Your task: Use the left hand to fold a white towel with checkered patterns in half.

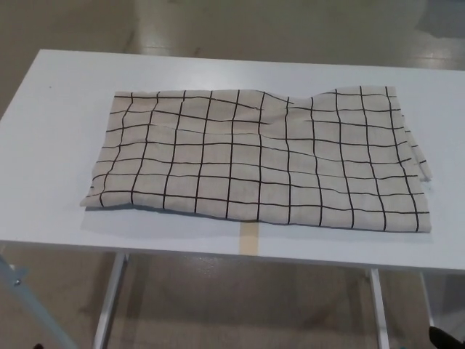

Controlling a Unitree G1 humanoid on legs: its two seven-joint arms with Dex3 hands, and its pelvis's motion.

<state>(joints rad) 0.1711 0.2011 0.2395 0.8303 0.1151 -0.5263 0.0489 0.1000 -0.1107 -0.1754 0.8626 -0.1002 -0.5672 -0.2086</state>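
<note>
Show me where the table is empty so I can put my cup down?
The table is bare left of the checkered towel, and in a strip behind it along the far edge. The front edge is tight, just a narrow strip with tan tape. The right side is narrow too.

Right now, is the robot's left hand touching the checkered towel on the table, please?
No. The towel lies folded on the white table with only dark fingertips at the bottom corners of the head view.

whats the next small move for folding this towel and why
Probably bring the left hand in toward the towel's left edge to grasp a corner there. The towel lies flat and already folded over on the white table, and only the hands' fingertips are in view, away from it, so nothing has hold of it.
</note>
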